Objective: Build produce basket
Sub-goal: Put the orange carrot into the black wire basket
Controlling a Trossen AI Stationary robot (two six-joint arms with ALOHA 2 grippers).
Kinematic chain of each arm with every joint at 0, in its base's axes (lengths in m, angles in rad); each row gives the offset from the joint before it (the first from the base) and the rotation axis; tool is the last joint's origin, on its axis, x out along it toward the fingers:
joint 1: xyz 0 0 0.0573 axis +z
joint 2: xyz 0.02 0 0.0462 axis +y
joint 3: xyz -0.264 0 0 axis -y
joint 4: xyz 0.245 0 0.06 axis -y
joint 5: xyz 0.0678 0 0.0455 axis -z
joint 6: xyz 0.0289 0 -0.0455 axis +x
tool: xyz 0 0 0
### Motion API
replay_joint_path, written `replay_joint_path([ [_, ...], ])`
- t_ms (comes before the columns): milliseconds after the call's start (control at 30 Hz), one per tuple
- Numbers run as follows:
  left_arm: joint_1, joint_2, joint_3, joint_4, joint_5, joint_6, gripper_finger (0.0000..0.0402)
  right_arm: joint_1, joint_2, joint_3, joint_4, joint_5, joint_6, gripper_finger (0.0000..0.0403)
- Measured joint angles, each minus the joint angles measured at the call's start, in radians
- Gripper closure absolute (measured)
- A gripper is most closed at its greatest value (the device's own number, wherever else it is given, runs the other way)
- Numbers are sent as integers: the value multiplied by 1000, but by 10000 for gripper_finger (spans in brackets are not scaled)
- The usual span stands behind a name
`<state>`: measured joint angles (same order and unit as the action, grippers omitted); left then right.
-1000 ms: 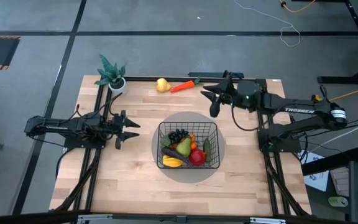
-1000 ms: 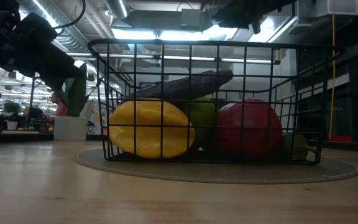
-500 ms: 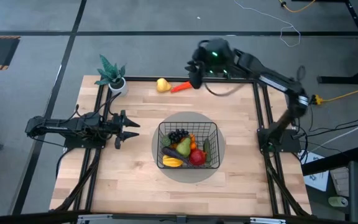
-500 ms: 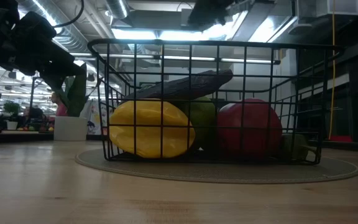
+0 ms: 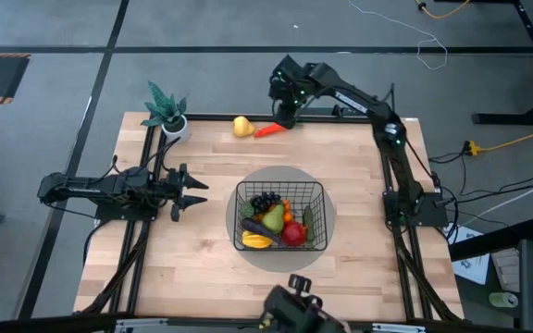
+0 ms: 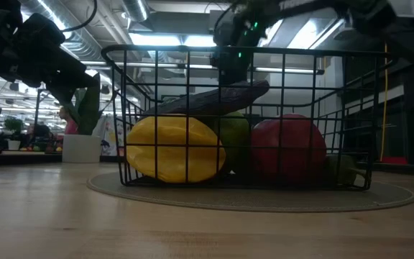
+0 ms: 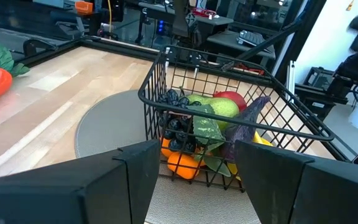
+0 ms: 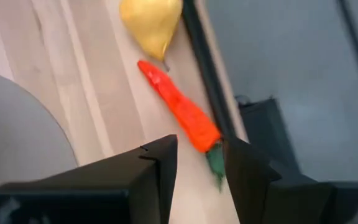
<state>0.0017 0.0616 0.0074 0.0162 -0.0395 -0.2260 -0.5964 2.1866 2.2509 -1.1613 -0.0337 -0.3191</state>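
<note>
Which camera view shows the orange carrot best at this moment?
The right wrist view: the carrot lies large on the wood, just beyond the right gripper, whose fingers are open. The high view shows it small beside the yellow pear. The left wrist view catches only its end. The low view does not show it.

Carrot (image 8: 180, 111) leaf end hidden behind the right tool's (image 8: 196, 163) fingers, yellow pear (image 8: 151, 23) cut off at the edge — basket's (image 6: 243, 55) inner produce mostly screened by front fruit.
</note>
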Motion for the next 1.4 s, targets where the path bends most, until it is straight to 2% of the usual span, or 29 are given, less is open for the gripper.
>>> replay_joint_path([
  [167,0,0,0,0,0,-1,207,-16,101,0,4,1,9,284],
  [367,0,0,0,0,0,-1,207,-5,191,0,91,29,107,284],
  [667,0,0,0,0,0,-1,207,58,281,0,189,164,52,284],
  [1033,0,0,0,0,0,-2,207,85,294,-1,190,154,-128,284],
  [1200,0,0,0,0,0,-2,207,72,303,-2,171,88,-157,284],
  [1400,0,0,0,0,0,-1,207,53,303,-2,123,92,-185,284],
])
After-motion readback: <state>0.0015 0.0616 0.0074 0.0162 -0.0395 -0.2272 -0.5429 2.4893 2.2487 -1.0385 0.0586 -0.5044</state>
